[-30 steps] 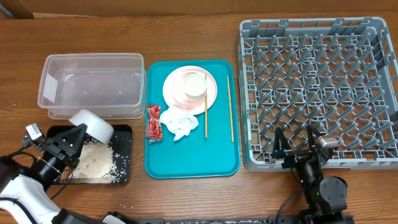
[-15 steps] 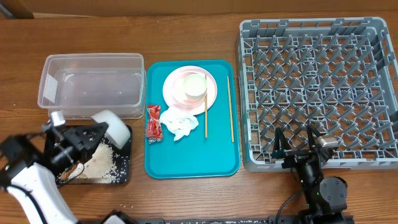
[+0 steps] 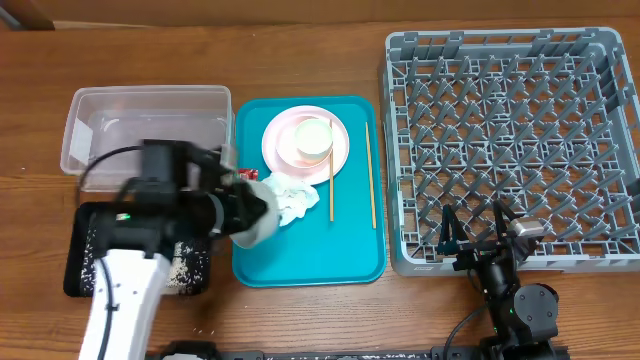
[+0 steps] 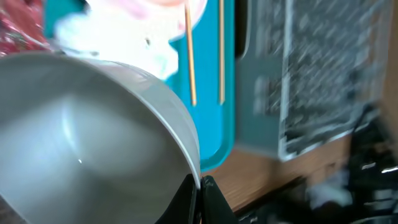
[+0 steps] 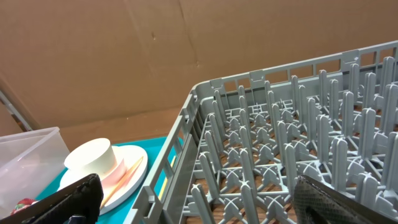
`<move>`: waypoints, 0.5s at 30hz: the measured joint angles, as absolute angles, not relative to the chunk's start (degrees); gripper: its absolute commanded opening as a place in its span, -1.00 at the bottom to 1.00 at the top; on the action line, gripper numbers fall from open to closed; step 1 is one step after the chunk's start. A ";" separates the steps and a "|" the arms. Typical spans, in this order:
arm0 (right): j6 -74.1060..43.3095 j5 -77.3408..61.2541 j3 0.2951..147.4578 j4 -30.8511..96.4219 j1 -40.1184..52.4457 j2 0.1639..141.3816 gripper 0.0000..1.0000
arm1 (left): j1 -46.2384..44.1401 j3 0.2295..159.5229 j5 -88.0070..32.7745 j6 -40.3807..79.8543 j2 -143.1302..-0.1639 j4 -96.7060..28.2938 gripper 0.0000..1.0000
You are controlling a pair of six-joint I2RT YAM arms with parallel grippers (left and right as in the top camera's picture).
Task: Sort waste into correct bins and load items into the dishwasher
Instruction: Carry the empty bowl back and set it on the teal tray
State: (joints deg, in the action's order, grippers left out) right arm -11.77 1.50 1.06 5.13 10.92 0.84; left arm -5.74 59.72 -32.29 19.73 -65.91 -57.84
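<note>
At the near edge of the bench (image 3: pixel 300 320), toward the right corner, the right gripper (image 3: pixel 472 232) sits low with its two fingers spread wide and nothing between them. It is just at the near wall of the one grey dish rack (image 3: pixel 500 40), which fills the right side up to the far right corner and has nothing in it.

Toward the near left corner lies one black tray (image 3: pixel 72 262), with white rice grains (image 3: pixel 186 262) scattered over it, too many to count. Just beyond it, the left gripper (image 4: pixel 200 186) pinches the rim of one grey-white bowl (image 3: pixel 258 218), which is tipped on its side above the left edge of the single teal tray (image 3: pixel 310 262) in the middle of the bench.

On that tray are one crumpled white napkin (image 3: pixel 293 198) and one red wrapper (image 4: pixel 17 36) beside the bowl. Two chopsticks (image 3: pixel 371 180) lie apart and roughly parallel, the left one resting on the one pink plate (image 3: pixel 340 160). One white cup (image 3: pixel 313 138) stands on the plate.

Toward the far left corner sits one clear tub (image 3: pixel 150 93).
</note>
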 measured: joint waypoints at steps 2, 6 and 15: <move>-11.77 1.50 1.06 5.13 10.92 0.84 0.99 | -13.98 59.72 -26.37 22.48 -66.52 -56.99 -0.92; -11.77 1.50 1.06 5.10 10.92 0.84 1.00 | -27.31 59.72 -16.21 28.01 -69.56 -55.00 -0.92; -11.77 1.52 1.06 5.10 10.90 0.84 1.00 | -44.77 59.72 -5.02 34.63 -83.37 -49.25 -0.92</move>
